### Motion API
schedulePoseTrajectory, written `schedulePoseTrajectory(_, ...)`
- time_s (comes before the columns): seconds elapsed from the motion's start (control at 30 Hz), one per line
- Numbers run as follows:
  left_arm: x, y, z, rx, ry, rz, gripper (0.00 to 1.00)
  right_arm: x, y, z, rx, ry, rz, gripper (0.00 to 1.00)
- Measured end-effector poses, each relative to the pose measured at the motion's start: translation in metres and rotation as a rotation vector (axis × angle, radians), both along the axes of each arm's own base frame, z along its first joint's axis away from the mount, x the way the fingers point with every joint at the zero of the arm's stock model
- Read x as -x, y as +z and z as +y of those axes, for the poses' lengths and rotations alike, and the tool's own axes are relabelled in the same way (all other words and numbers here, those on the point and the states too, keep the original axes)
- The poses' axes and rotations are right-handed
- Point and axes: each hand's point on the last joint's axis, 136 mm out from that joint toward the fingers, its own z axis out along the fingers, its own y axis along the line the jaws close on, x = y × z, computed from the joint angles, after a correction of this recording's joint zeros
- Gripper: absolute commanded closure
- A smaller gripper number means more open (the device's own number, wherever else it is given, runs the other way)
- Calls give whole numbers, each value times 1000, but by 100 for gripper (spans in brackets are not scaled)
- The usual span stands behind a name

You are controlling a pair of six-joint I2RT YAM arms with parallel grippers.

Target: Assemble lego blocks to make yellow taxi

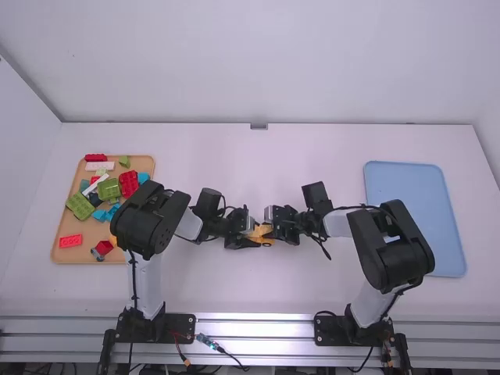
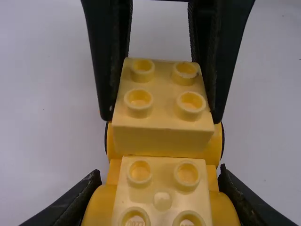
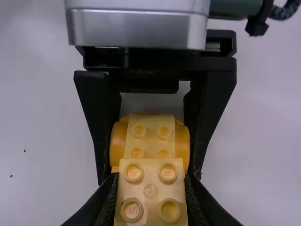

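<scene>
White table (image 1: 312, 156), pale walls (image 1: 250, 62), left gripper (image 1: 251, 234) and right gripper (image 1: 271, 228) each clasping yellow blocks (image 2: 162, 141)

I'm seeing a tan tray (image 1: 142, 162) at left, holding red blocks (image 1: 70, 241), green blocks (image 1: 80, 205) and blue blocks (image 1: 99, 215). Blue tray (image 1: 406, 203) is lying at right, small grey fitting (image 1: 258, 126) is sitting at the table's (image 1: 266, 293) far edge.

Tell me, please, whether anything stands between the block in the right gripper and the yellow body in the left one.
Nothing visible stands between the studded block and the yellow body; the right gripper and left gripper grasp them from the sides.
</scene>
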Motion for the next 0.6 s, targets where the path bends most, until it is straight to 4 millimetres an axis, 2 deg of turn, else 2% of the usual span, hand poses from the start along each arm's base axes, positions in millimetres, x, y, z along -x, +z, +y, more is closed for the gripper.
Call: schedulePoseTrajectory(0.6, -2, 1, 0, 1, 2, -13, 64, 0, -6, 1, 39, -27, 25, 100)
